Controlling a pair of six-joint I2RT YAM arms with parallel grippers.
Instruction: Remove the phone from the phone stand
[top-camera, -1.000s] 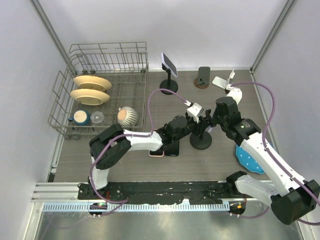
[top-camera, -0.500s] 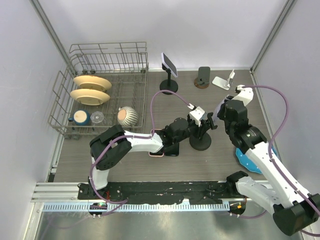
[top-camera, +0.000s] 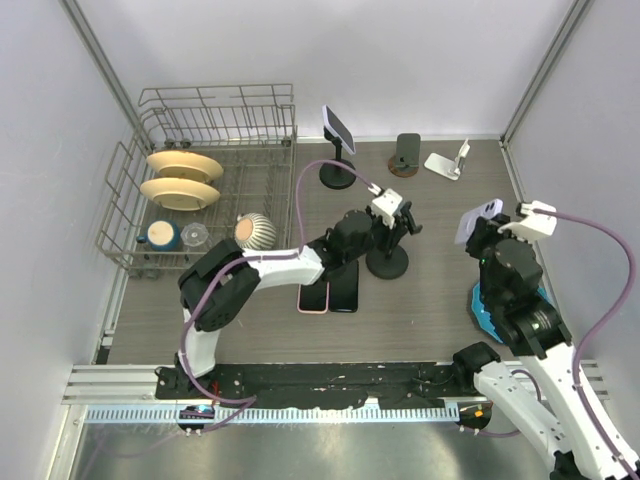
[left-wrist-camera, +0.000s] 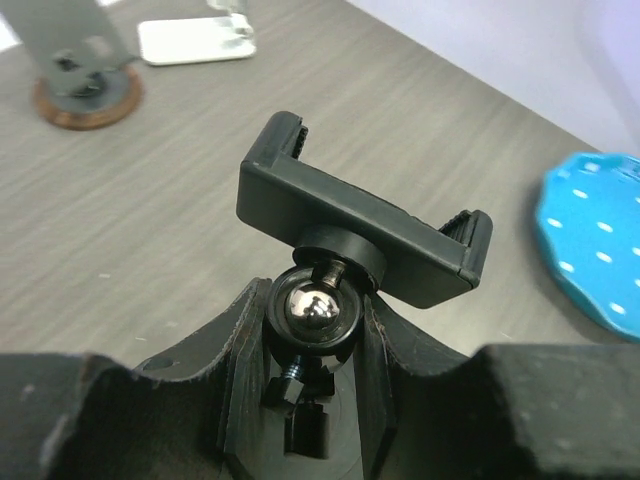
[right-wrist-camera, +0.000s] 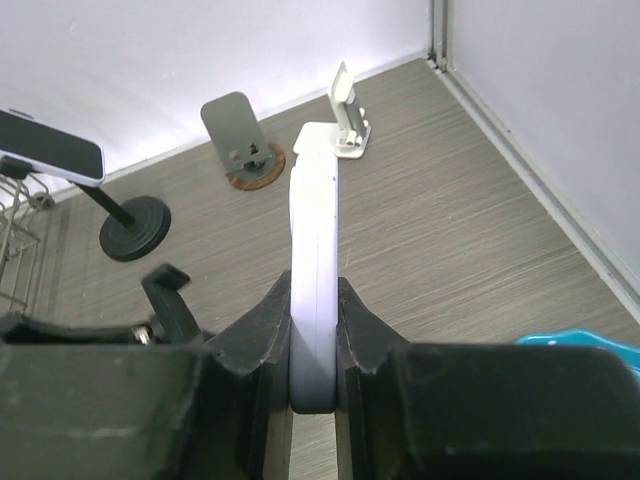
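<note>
Now the phone (top-camera: 478, 220) is out of the phone stand (top-camera: 387, 262). It is up in the air at the right of the scene, well apart from the stand, over the tabletop (top-camera: 430, 320). The right jaws are shut tight on its front and back, near one end, so it cannot slip. The right wrist view shows the phone (right-wrist-camera: 315, 250) edge-on between the two dark fingers.

The left jaws are closed part way around the thin neck of the stand, right at the shiny ball (left-wrist-camera: 312, 308). This hold likely keeps the stand from tipping or sliding while the phone is pulled away. The black clamp (left-wrist-camera: 350, 235) on top of the ball has nothing in it.

The left arm (top-camera: 280, 268) lies low and reaches out to the right across the middle of the tabletop, with its wrist at the stand. The right arm (top-camera: 515, 275) is bent and lifted at the near right, above a blue dotted disc (top-camera: 480, 310).

The main job looks done. What seems left is to put the phone down and let go of the stand.
</note>
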